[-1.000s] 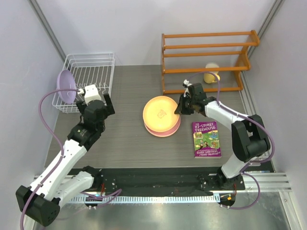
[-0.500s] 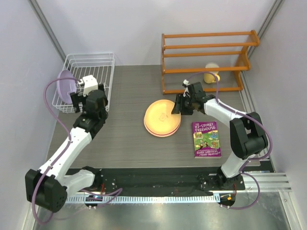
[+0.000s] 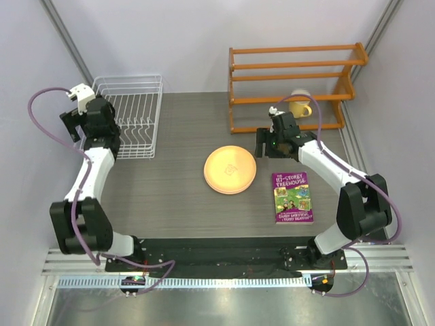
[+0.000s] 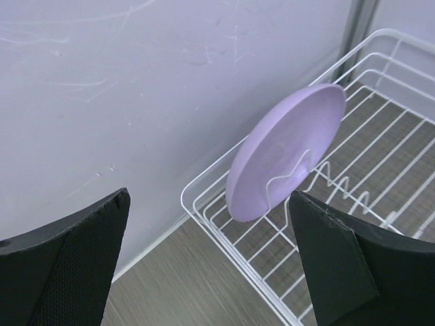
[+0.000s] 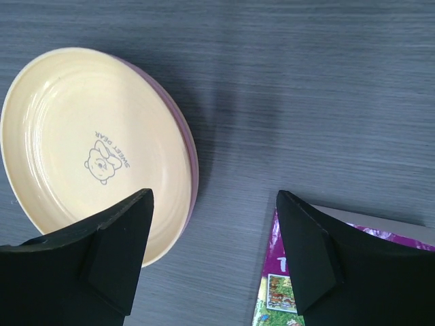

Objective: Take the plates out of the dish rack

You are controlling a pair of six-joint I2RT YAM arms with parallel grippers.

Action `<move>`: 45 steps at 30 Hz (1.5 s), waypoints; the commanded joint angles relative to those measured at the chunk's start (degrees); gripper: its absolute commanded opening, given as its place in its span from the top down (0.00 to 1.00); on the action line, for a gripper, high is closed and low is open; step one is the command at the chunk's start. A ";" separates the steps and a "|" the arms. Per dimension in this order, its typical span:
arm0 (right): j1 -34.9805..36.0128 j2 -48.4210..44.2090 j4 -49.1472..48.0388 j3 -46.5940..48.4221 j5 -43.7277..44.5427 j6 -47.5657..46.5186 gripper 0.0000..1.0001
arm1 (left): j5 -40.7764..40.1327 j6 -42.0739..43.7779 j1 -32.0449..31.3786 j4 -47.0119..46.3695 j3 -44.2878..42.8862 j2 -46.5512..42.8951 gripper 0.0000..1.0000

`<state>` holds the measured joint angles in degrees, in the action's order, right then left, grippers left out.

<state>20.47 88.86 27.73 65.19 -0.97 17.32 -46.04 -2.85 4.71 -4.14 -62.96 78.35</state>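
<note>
A lavender plate (image 4: 285,159) stands on edge in the near left corner of the white wire dish rack (image 4: 387,119), leaning on a tine. My left gripper (image 4: 211,272) is open just short of it, the plate ahead between the wide jaws and untouched. In the top view the left gripper (image 3: 71,122) sits at the left side of the dish rack (image 3: 132,115) and hides that plate. An orange-yellow plate (image 3: 230,169) tops a flat stack on the table, with a pink rim (image 5: 192,156) showing under the orange-yellow plate (image 5: 95,149). My right gripper (image 3: 263,144) hangs open and empty to the right of the stack.
A purple book (image 3: 292,197) lies right of the stack; the purple book's corner (image 5: 272,299) shows under my right gripper (image 5: 214,251). An orange slatted shelf rack (image 3: 292,75) at the back right holds a yellow mug (image 3: 299,109). The left wall (image 4: 136,88) is close beside the left gripper.
The right gripper opened, left the orange-yellow plate flat on the stack and drew back to the right. The left arm swung left and back, round to the dish rack's left side.
</note>
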 commanded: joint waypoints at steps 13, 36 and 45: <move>-1.57 4.04 -3.64 1.17 -2.10 -1.33 0.22 | 6.13 -0.93 8.73 -2.55 -19.74 25.08 0.11; -3.33 4.57 -4.96 0.03 -4.74 -0.71 0.27 | 9.48 -0.58 9.70 1.94 -22.21 30.73 0.79; -3.42 4.22 -4.96 -0.15 -4.74 -0.62 0.28 | 7.20 2.58 8.04 2.48 -21.60 27.74 1.00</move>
<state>17.39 93.78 24.18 64.99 -5.23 16.62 -36.40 2.04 13.93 1.41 -83.59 109.45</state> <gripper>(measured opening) 0.725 0.071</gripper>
